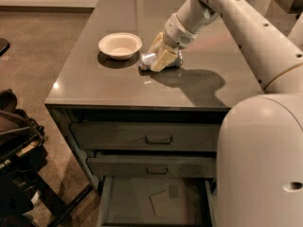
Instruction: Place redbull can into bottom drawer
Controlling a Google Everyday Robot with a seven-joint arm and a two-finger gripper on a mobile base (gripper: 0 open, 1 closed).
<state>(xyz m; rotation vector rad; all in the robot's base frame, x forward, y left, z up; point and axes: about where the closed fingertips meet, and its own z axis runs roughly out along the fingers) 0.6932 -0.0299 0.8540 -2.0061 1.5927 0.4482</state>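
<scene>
we see the redbull can point(147, 59) lying on its side on the grey countertop point(118, 86), just to the right of the cream bowl point(120, 45) and slightly nearer the front edge; its shiny end faces left towards the bowl, but the two do not touch

the gripper point(158, 57) is down at the can, reaching in from the upper right, and its tan parts cover the middle of the can so that only the two ends show. we cannot tell whether it has closed on the can or merely sits around it. the can rests on the counter, with its shadow directly under it

the white arm point(227, 18) runs from the gripper up to the top right of the view and throws a broad shadow on the counter to the right of the can. the robot's rounded white body point(260, 164) fills the lower right and hides the right end of the drawers

below the counter, the two upper drawers point(118, 136) with bar handles are shut. the bottom drawer point(125, 197) is pulled out and open, with a square tan patch point(162, 203) lying on its flat floor. the can is well apart from it, up on the counter

some dark equipment point(16, 164) stands on the brown floor at the left
</scene>
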